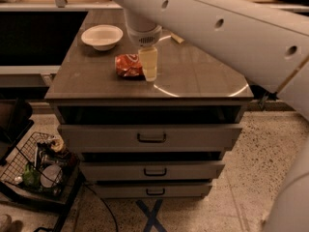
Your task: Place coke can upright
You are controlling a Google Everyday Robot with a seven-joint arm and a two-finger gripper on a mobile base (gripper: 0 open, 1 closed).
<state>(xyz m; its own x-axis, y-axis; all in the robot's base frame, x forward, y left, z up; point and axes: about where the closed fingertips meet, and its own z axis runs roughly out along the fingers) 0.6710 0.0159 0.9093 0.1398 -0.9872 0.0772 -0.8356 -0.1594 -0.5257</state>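
The coke can [127, 65] lies on its side on the brown counter top [193, 76], left of centre, red-orange with white lettering and dented. My gripper [148, 66] hangs from the big white arm and points down right beside the can's right end, its pale fingers [148, 62] well above the counter. It holds nothing that I can see. The can's right end is partly hidden behind the fingers.
A white bowl [102, 36] stands at the back left of the counter. A flat object [176, 38] lies at the back behind the arm. Drawers [151, 137] run below the counter. A wire basket [38, 167] with clutter sits on the floor at left.
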